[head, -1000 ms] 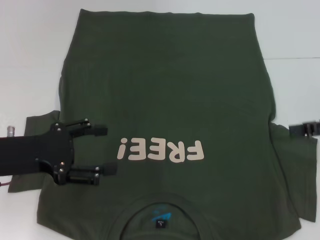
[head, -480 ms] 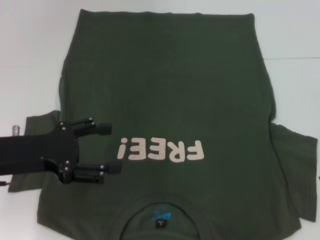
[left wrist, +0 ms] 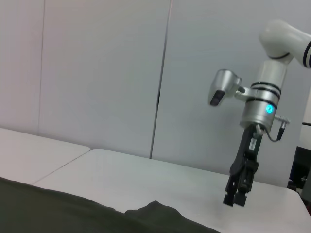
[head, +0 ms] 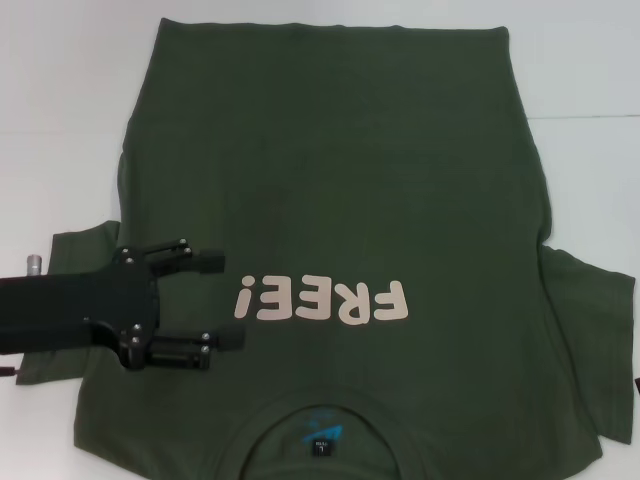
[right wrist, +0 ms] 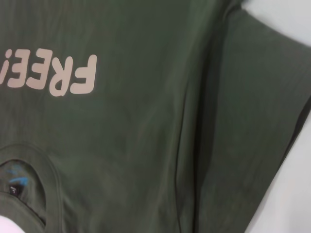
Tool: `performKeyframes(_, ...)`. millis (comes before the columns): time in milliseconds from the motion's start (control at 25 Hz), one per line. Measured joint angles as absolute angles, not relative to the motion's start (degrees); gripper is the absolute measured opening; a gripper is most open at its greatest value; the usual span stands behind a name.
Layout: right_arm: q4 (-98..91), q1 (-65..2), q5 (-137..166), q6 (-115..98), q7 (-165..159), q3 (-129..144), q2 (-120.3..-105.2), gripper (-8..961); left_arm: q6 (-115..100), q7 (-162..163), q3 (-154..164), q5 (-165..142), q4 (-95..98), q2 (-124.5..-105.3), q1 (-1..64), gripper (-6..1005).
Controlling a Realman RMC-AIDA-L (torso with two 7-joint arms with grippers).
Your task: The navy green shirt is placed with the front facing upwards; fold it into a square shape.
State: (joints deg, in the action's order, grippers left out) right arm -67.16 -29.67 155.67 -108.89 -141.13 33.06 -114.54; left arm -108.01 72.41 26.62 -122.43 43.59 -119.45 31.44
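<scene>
- Navy green shirt (head: 340, 200), a large dark olive cotton T-shirt with short sleeves, lies flat and face up on the white surface (head: 60, 120) in the head view; its collar is nearest the robot and its hem is at the far side.
- Pale cream block lettering (head: 322, 301) reading "FREE!" runs across the chest, upside down from the head camera, and a small dark neck label with blue marks (head: 322, 438) sits inside the collar.
- One short sleeve spreads out at the robot's right side; the other shows under the left arm.
- Black left pincer (head: 228, 299) hovers over the shirt's left chest area, just beside the "!" end of the lettering, its two fingers spread apart with nothing between them.
- From the left wrist view, a dark edge of the shirt (left wrist: 73, 216) lies along the surface, with a small raised fold of cloth; the right pincer (left wrist: 236, 200) hangs from its silver arm above the surface, well clear of the cloth. Its fingers are parted.
- From the right wrist view, the lettering, the collar with its label, and the creased right sleeve (right wrist: 252, 116) fill the frame, with the shirt lying smooth on the surface.
</scene>
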Motion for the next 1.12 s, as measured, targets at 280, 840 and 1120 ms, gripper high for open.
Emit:
performKeyframes(280,-63.9,-29.9,156.9,-105.1,-140.8,33.7,-115.13,883,-108.1,72.4,26.7,-122.5,43.6,-119.58,30.9,933)
performKeyframes(840,-59.1,-30.8,157.2,-102.4,-140.7,34.4,-115.39,884,-107.9,72.1,26.7,-122.8,43.7,-119.62,30.6,933)
performKeyframes(1120,-58.9,-30.9,157.2,-101.8,-140.8,35.3,-115.50,881,-107.8,72.0,26.7,-122.9,43.7,-119.62,30.5,932)
